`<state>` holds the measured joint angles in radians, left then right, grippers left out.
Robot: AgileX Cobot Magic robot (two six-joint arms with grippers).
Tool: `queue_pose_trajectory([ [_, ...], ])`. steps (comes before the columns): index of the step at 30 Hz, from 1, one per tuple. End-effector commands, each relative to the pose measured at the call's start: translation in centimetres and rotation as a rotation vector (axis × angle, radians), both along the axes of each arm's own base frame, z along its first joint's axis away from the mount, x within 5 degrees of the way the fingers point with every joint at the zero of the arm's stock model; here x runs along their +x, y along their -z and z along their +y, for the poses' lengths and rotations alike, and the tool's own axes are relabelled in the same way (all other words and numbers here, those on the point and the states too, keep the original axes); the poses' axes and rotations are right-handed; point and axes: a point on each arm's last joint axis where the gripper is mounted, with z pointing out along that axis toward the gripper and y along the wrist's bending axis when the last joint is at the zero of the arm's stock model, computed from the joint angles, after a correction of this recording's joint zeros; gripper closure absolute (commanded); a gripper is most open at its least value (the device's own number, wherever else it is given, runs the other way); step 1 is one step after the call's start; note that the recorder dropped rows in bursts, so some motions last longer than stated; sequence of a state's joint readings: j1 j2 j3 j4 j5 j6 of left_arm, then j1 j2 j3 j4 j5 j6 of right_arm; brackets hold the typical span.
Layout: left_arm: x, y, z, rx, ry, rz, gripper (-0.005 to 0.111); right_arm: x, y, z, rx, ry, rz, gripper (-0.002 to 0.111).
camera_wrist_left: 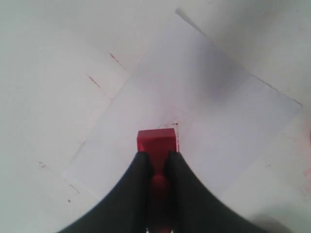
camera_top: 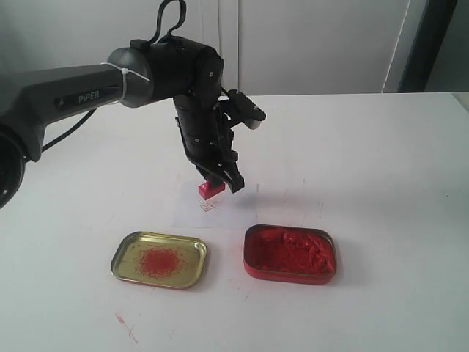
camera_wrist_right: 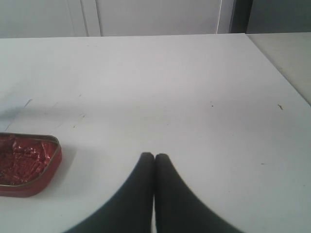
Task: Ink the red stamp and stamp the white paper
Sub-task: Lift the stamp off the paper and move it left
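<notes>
1. Looks like the stamping step: pinched in the left gripper [camera_top: 222,180] by its narrow handle, the red stamp [camera_top: 211,188], wide foot down over the white paper [camera_top: 231,213].
2. Already inked, going by the print on the paper, even with the underside of the foot hidden in every view. Not touching the sheet, but lifted clear of it.
3. Next, most likely: lift away, as the print is already on the paper.
4. Only in the exterior view: the whole layout on the white table [camera_top: 381,161]. Paper at the back, gold lid [camera_top: 159,259] with red smears in front on the left, open tin of red paste in front on the right, both apart from the stamp.
5. Only in the left wrist view: a look down past the fingers [camera_wrist_left: 131,194] onto the stamp's top, well inside the sheet's edges. Also small red specks [camera_wrist_left: 175,124] just beside the foot, and faint red dashes [camera_wrist_left: 92,80] on the table beyond the paper.
6. Only in the right wrist view: the right gripper [camera_wrist_right: 154,158], pressed together on nothing, well above bare table near one end of the tin. Nowhere to be found in the exterior view.
</notes>
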<state>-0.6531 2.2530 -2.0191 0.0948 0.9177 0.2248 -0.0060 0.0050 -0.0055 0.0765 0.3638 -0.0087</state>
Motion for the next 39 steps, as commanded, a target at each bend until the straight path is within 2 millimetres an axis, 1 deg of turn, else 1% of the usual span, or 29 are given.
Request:
queue_pose_trajectory([
  [1, -0.7, -1.8, 0.2, -0.015, -0.021, -0.014, 0.107, 0.0, 0.0, 0.0, 0.004, 0.007, -0.013, 0.108],
  [5, -0.9, -2.8, 0.4, -0.02, -0.046, -0.018, 0.107, 0.0, 0.0, 0.0, 0.004, 0.007, -0.013, 0.108],
  [10, -1.2, -3.5, 0.7, -0.018, -0.065, -0.011, 0.107, 0.0, 0.0, 0.0, 0.004, 0.007, -0.013, 0.108],
  [14, -1.5, -4.3, 0.8, -0.037, -0.106, -0.008, 0.107, 0.0, 0.0, 0.0, 0.004, 0.007, -0.013, 0.108],
  [19, -1.9, -5.2, 0.8, -0.069, -0.111, -0.002, 0.107, 0.0, 0.0, 0.0, 0.004, 0.007, -0.013, 0.108],
  [24, -1.9, -5.5, 1.0, -0.111, -0.127, 0.031, 0.107, 0.0, 0.0, 0.0, 0.004, 0.007, -0.013, 0.108],
  [29, -1.1, -5.7, 2.1, -0.219, -0.193, 0.121, 0.107, 0.0, 0.0, 0.0, 0.004, 0.007, -0.013, 0.108],
  [34, 0.3, -5.9, 4.4, -0.304, -0.265, 0.202, 0.107, 0.0, 0.0, 0.0, 0.004, 0.007, -0.013, 0.108],
  [39, 1.3, -5.8, 6.2, -0.394, -0.283, 0.259, 0.107, 0.0, 0.0, 0.0, 0.004, 0.007, -0.013, 0.108],
])
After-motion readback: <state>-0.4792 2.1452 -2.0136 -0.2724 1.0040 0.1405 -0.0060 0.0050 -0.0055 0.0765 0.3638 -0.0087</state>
